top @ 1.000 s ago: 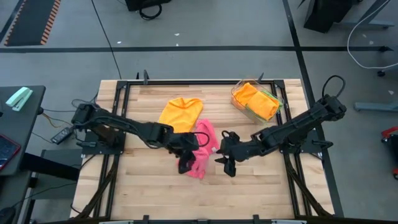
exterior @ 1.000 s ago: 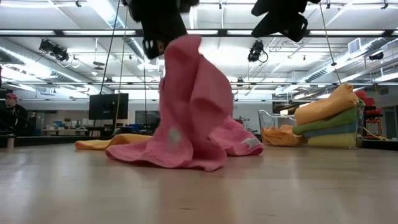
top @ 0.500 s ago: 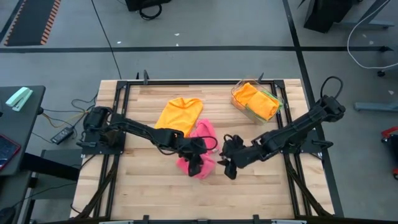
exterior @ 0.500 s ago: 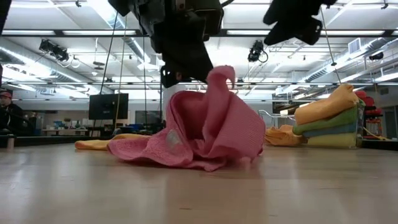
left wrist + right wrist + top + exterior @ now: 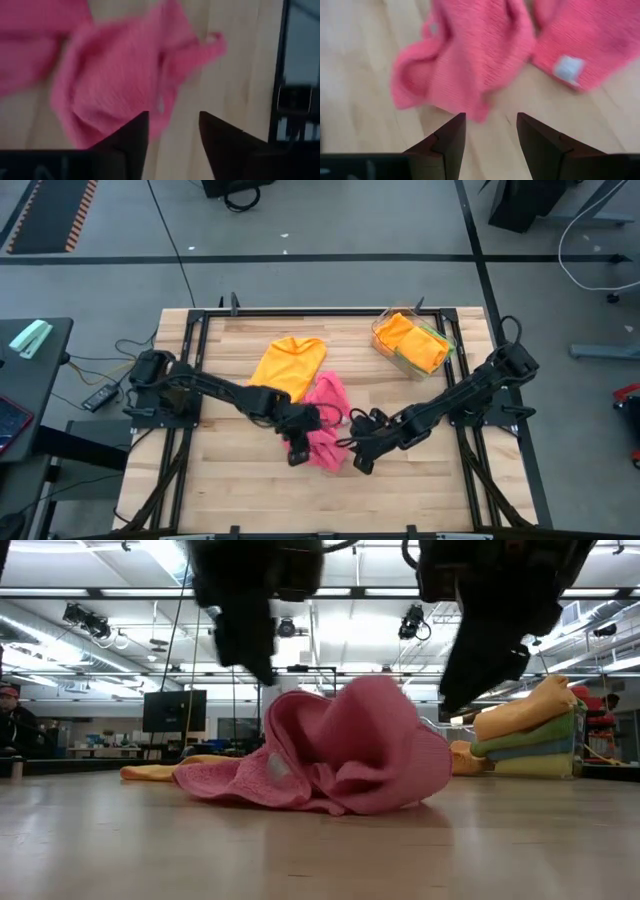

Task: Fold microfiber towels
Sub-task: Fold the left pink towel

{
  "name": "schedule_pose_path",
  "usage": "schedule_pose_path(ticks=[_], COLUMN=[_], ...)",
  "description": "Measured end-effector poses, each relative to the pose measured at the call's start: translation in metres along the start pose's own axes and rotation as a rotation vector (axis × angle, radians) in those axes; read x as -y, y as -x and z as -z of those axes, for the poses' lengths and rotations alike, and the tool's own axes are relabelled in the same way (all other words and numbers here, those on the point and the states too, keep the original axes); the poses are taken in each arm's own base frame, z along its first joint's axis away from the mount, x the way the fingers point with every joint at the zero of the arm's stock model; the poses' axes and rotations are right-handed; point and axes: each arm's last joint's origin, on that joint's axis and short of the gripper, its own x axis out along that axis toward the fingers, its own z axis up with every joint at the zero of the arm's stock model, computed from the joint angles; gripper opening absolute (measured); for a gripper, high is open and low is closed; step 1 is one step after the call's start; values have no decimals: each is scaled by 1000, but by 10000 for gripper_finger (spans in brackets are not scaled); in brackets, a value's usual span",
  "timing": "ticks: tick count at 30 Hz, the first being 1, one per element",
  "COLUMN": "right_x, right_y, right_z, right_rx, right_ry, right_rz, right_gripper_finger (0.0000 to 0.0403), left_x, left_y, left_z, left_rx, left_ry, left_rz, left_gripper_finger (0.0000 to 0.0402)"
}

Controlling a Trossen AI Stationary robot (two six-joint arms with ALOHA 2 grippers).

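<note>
Pink towel [image 5: 325,423] crumpled on wooden table [image 5: 240,490].

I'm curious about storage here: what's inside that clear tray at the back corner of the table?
The clear plastic tray holds stacked folded towels: an orange towel on top, then a green towel, a blue one and a yellow one showing at the edges. Anything beneath the stack is covered.

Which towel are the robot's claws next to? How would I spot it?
Find the wooden table and look at its middle, between the two dark arms. The pink towel lies there in a crumpled heap, just in front of the flat orange towel. It is the only pink one, and the only one not lying smooth or stacked.
</note>
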Motion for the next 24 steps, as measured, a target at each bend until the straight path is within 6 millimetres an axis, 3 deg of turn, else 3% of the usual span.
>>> schedule_pose_path(ticks=[4,10,16,24], right_x=[6,10,12,10], right_y=[9,32,47,48], right_z=[1,-7,-14,-15], right_rx=[-15,77,156,170], right_ry=[-3,-12,-52,-89], right_rz=[50,67,70,47], right_gripper_finger=[184,184,184,184], left_x=[19,36,29,17], left_y=[-3,-29,-63,-81], left_z=[20,40,42,39], left_rx=[-58,-49,-77,-105], left_ry=[-113,-370,-441,-525], left_rz=[-47,-189,-200,-218], left_gripper_finger=[203,183,156,134])
